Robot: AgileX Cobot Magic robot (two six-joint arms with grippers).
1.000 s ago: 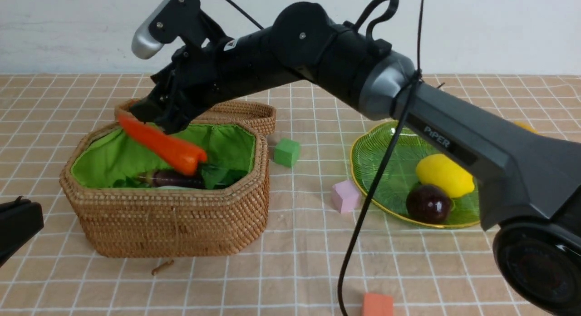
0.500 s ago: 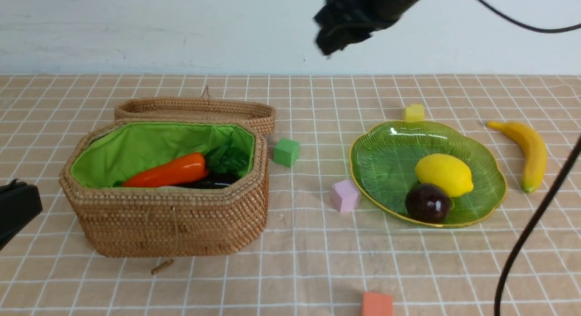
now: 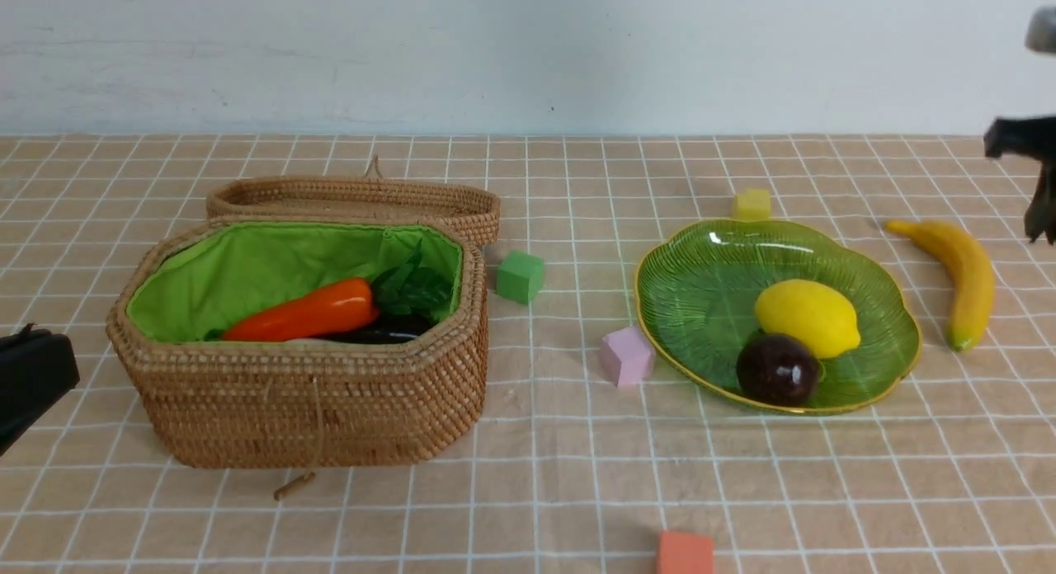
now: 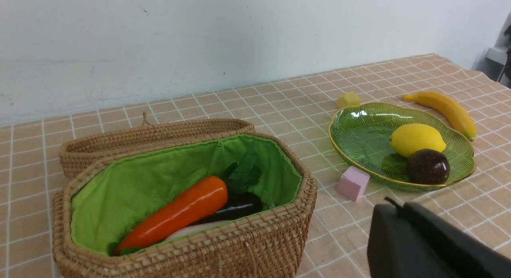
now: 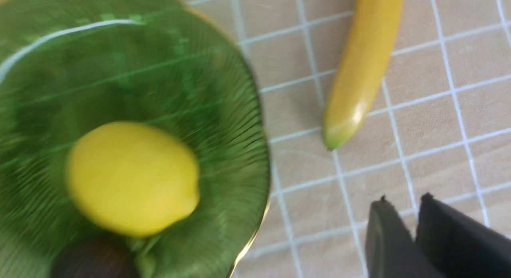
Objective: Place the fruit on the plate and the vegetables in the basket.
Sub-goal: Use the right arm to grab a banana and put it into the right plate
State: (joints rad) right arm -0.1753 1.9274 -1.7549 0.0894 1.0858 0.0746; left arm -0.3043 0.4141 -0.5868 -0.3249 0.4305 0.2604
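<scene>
The wicker basket (image 3: 305, 409) stands at the left and holds the orange-red vegetable (image 3: 305, 312), the dark eggplant (image 3: 379, 333) and the white radish (image 4: 187, 232). On the green plate (image 3: 701, 285) lie the lemon (image 3: 807, 317) and the mangosteen (image 3: 778, 369). To the plate's right, on the cloth, is the banana (image 3: 957, 269). My right gripper (image 5: 405, 198) hovers near the banana's green tip, a narrow gap between its fingers and nothing in it; it shows at the right edge (image 3: 1031, 170). My left gripper (image 4: 399, 204) is shut and empty, high beside the basket.
The basket's lid (image 3: 355, 196) leans behind it. Foam cubes dot the cloth: green (image 3: 520, 275) right of the basket, pink (image 3: 627, 355) by the plate's rim, yellow (image 3: 751, 204) behind the plate, orange (image 3: 685, 553) near the front edge.
My right arm let the orange-red vegetable drop into the basket, lifted away and swung right to above the banana. The left arm has stayed put.
</scene>
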